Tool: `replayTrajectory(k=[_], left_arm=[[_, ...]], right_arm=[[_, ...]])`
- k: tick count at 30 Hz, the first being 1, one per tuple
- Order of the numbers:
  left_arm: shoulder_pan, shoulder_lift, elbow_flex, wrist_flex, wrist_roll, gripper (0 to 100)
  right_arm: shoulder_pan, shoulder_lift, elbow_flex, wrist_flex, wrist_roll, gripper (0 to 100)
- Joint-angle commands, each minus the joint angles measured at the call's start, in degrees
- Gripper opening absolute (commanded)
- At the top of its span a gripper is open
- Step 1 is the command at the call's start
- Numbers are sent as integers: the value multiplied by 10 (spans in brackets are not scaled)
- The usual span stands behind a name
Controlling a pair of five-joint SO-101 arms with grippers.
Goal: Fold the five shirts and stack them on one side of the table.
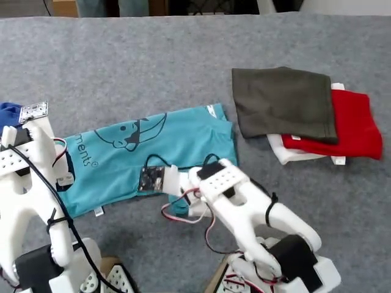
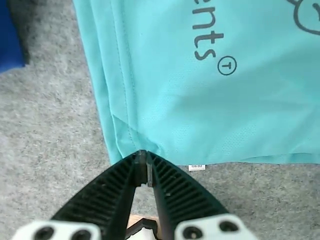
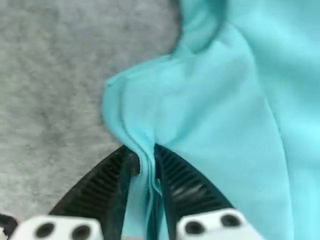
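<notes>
A teal shirt (image 1: pixel 153 149) with dark print lies folded lengthwise at the table's centre-left. My left gripper (image 2: pixel 144 159) is shut on the hem at one of its near corners, and creases in the teal shirt (image 2: pixel 200 90) run into the tips. At the near edge further right, my right gripper (image 3: pixel 146 160) is shut on a bunched ridge of the teal shirt (image 3: pixel 225 125). Folded olive (image 1: pixel 284 101), red (image 1: pixel 357 125) and white (image 1: pixel 290 152) shirts are stacked at the right. A blue shirt (image 1: pixel 9 113) lies at the far left edge.
Grey felt (image 1: pixel 153 55) covers the table, with open room behind the teal shirt. The left arm (image 1: pixel 30 165) and right arm (image 1: pixel 244 201) stand along the near edge. Loose wires (image 1: pixel 183 210) hang by the right arm.
</notes>
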Motion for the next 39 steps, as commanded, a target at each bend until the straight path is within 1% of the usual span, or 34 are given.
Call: replayTrajectory(k=[1, 5, 7, 9, 18, 22, 27, 29, 30, 33, 34, 36, 39], left_arm=[[4, -18, -4, -18, -15, 33], [4, -18, -15, -20, -15, 33], [4, -18, -22, -20, -15, 33], [4, -18, -27, -20, -15, 33], [4, -19, -29, -20, -15, 33], [4, -19, -29, -20, -15, 33], [4, -20, -29, -20, -16, 33], [4, -25, -29, -20, -16, 33], [4, -25, -29, -20, -16, 33], [4, -25, -35, -20, -16, 33], [5, -25, -36, -19, -16, 33], [10, -25, -39, -16, -16, 33], [20, -25, -47, -6, -16, 33]], right_arm=[[49, 16, -81, 55, 2, 14], [52, 17, -214, 169, 3, 14], [51, 17, -275, 195, 8, 14], [51, 29, -324, 209, 37, 14], [51, 210, -502, 215, 123, 15], [54, 279, -576, 218, 133, 18], [42, 319, -611, 215, 139, 19], [40, 327, -622, 215, 138, 50], [40, 327, -625, 214, 137, 87], [41, 330, -633, 213, 136, 238], [41, 330, -638, 209, 136, 273], [42, 329, -645, 192, 121, 290], [49, 327, -669, 176, 76, 277]])
